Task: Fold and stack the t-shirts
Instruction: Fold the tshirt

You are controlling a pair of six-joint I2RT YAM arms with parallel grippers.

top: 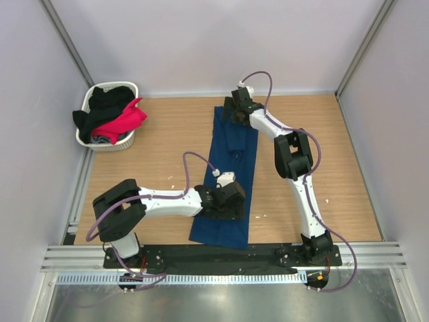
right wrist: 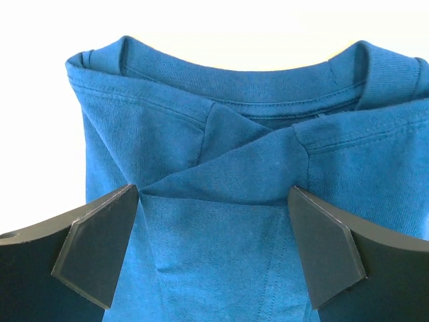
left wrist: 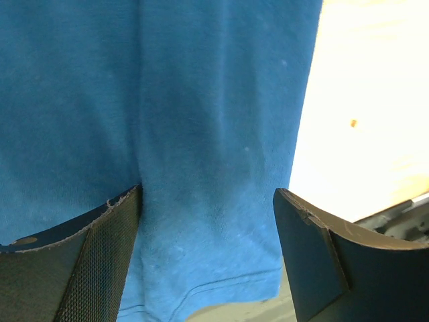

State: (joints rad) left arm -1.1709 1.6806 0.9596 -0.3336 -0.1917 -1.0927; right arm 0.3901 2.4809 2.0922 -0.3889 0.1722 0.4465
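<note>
A navy blue t-shirt (top: pixel 231 176) lies folded into a long narrow strip down the middle of the wooden table, print side hidden. My left gripper (top: pixel 228 201) is open just above its near end, the hem (left wrist: pixel 221 285) between the jaws. My right gripper (top: pixel 236 111) is open over the far end, jaws either side of the folded collar area (right wrist: pixel 221 168). A pink t-shirt (top: pixel 122 121) and a black one (top: pixel 104 102) lie bunched in the white basket (top: pixel 86 140) at the far left.
Grey walls enclose the table on three sides. The metal rail (top: pixel 221 256) with both arm bases runs along the near edge. Bare wood (top: pixel 167 134) lies either side of the navy strip.
</note>
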